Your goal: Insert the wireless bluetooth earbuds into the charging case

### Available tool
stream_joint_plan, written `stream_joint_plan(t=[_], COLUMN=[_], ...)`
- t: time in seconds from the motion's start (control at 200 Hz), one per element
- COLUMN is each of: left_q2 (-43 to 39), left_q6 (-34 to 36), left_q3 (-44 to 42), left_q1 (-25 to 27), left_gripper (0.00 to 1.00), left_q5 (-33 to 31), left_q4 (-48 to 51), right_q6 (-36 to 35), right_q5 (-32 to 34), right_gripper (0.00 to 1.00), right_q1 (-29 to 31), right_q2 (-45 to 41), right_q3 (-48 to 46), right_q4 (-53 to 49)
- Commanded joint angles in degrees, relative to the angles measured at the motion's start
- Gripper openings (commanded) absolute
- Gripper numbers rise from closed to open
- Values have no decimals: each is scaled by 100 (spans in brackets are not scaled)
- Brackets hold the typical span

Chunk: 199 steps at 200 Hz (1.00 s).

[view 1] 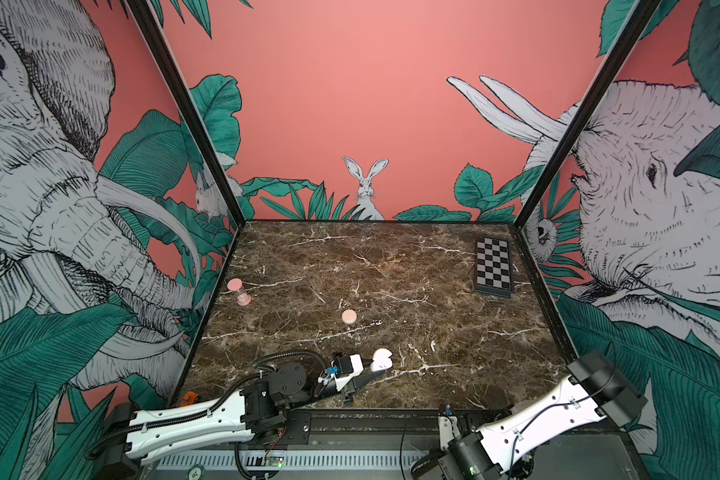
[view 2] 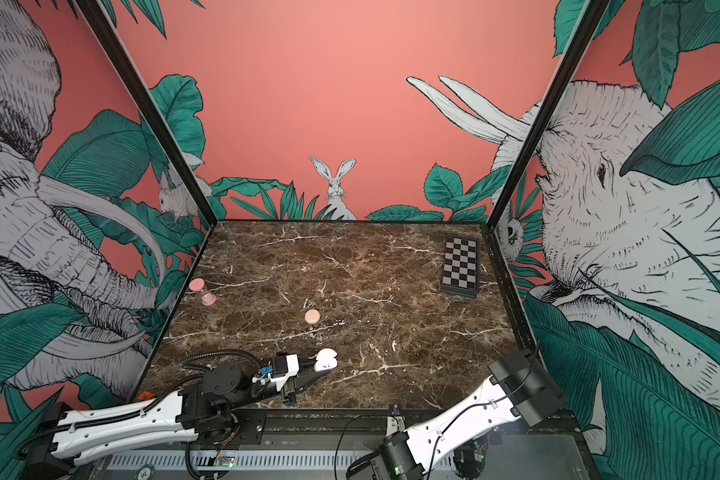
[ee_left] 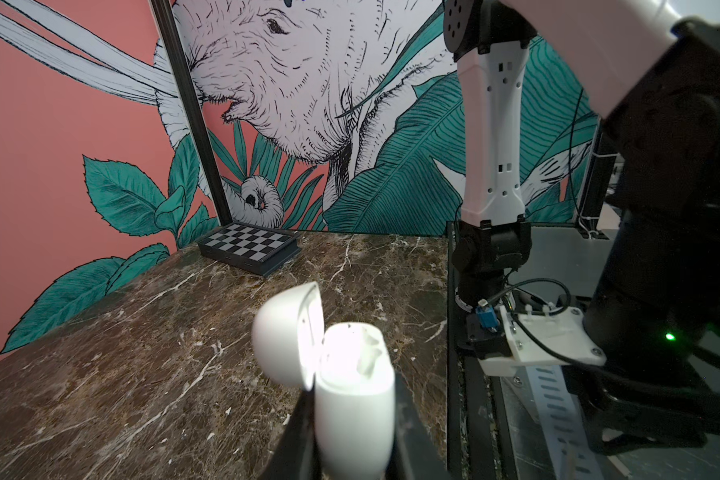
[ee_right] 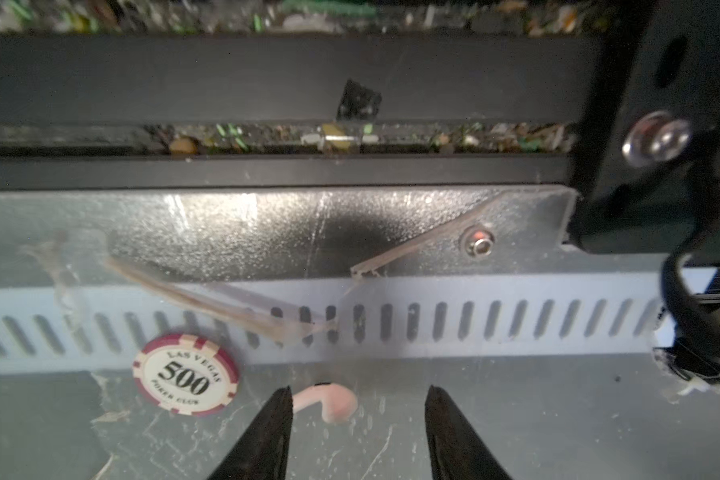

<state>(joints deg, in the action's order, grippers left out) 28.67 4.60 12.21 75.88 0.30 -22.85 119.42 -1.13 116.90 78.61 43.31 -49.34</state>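
Top views both show a pink sand hourglass (view 1: 238, 291) standing at the left edge of the brown marble desk (view 1: 391, 266); a round peach case (view 1: 348, 316) lies mid-desk; nearer, the left tool (view 1: 376, 368) is clamped on a white oval plastic charging case (view 1: 382, 360), lid tipped open; a black-and-white chequered board (view 1: 493, 268) lies far right; in the right wrist view, the right tool (ee_right: 357, 399) stands part-wide, gripping nothing, around a pale pinkish earbud (ee_right: 333, 402) on a grey plate (ee_right: 516, 415), beside a red-and-white poker chip (ee_right: 186, 374).

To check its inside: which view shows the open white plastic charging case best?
Left wrist view: the white charging case is close, lid raised, inside visible. Both top views show the case small; the right wrist view lacks it.
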Motion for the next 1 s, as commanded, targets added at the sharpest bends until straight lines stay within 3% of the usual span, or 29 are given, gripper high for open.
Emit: stream_joint_plan(t=[0.0,0.12,0.32,0.815,0.99], left_q2=[32,70,-45,152,201], left_q6=[129,169,146,162,156], left_q3=[217,256,238,265,273], left_q1=[26,31,32,29,28], left_gripper=[0,0,0,0,0], left_q5=[-104,-162,-288,-367,-381], left_q4=[25,59,229,185,166], right_q6=[3571,3567,3571,3572,3576], right_q5=[5,288,-85,-136,-220], right_gripper=[51,47,47,27,26], right_q1=[177,203,263,269,279], right_q2=[-162,-425,-109,-218,-197], right_q3=[-51,-475,-62,-437,-507], right_q4=[182,755,416,568,651])
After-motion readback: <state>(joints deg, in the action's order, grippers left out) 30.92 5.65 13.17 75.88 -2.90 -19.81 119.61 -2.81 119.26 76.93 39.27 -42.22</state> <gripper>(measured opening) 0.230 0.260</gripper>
